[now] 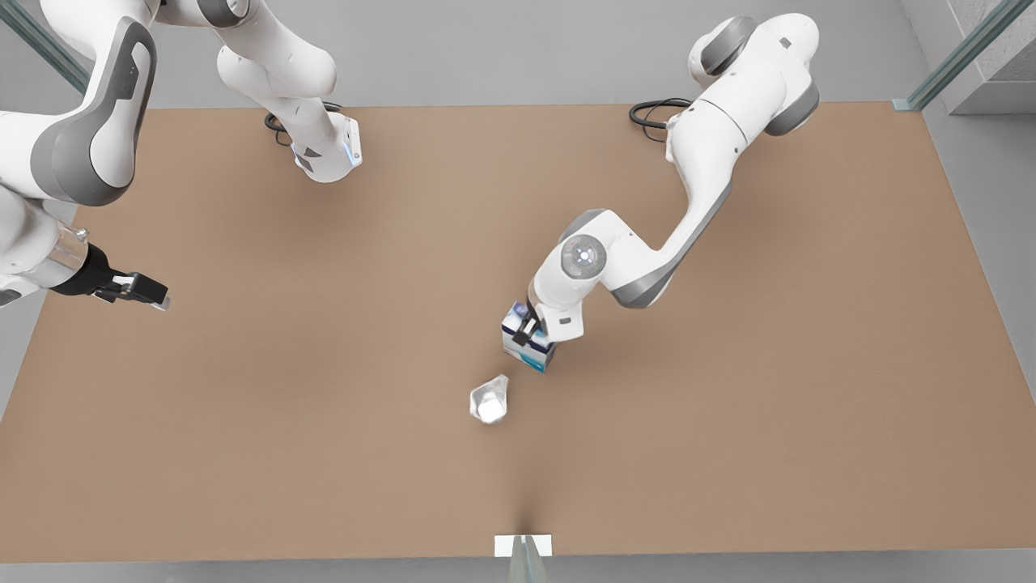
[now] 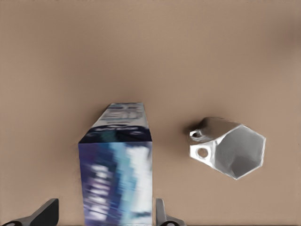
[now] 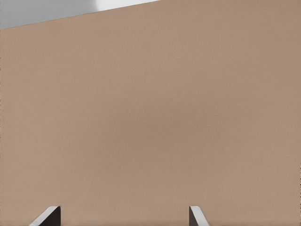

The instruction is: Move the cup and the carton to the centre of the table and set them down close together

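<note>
The left gripper [image 1: 530, 330] straddles the carton [image 1: 528, 346] at mid-table, fingers apart. The cup [image 1: 489, 400] sits just beside it. Next: retract upward. The right gripper [image 1: 146, 291] waits open at the front view's left.

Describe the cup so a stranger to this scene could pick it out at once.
Look near the middle of the brown table, where the left gripper straddles the blue-and-teal carton. Just beside that carton, nearer the front edge, stands the cup. It is the smaller of the two: pale grey-white, with faceted sides and a wide open mouth.
</note>
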You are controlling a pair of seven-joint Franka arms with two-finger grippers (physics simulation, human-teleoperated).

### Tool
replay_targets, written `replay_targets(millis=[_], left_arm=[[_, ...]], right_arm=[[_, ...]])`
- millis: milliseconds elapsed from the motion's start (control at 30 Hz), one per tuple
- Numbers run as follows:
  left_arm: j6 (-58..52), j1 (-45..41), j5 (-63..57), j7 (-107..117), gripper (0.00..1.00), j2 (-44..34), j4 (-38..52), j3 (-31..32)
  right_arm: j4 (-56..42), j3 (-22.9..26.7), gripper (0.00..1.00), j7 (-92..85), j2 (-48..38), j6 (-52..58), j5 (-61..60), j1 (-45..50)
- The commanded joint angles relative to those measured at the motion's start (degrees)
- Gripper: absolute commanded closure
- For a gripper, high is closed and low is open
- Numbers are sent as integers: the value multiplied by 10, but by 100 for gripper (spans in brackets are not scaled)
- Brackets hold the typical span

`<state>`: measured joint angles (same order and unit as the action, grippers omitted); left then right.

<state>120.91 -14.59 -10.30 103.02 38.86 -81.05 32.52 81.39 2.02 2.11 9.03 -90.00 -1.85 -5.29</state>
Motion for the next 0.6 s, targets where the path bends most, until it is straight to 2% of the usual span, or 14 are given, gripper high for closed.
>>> replay_targets(millis=[0,133,200,233,267,300,333,400,433,500,567], left_arm=[[-2,0,1,0,0,0,0,0],[-46,0,4,-2,0,-1,13,0],[-132,38,55,-54,0,-68,13,-1],[-268,86,98,-265,0,-106,17,-4],[-403,140,100,-491,0,-107,63,-17],[-442,190,96,-694,0,-114,68,-54],[-443,235,95,-835,0,-121,68,-98],[-416,269,96,-991,0,-120,78,-168],[-393,269,98,-991,0,-126,80,-185],[-392,254,101,-987,0,-201,75,-193],[-392,238,102,-985,0,-241,65,-193]], right_arm=[[1,0,0,0,0,0,0,0],[0,0,0,0,-2,0,3,-1],[0,1,0,0,-2,0,4,-1],[0,0,0,0,-2,0,4,-1],[0,0,0,0,-2,0,4,-1],[0,0,0,0,-2,0,4,-1],[0,1,0,0,-2,0,4,-1],[0,1,0,0,-2,0,4,-1],[0,1,0,0,-2,0,5,-1],[0,1,0,0,-2,0,5,-1],[0,1,0,0,-2,0,5,-1]])
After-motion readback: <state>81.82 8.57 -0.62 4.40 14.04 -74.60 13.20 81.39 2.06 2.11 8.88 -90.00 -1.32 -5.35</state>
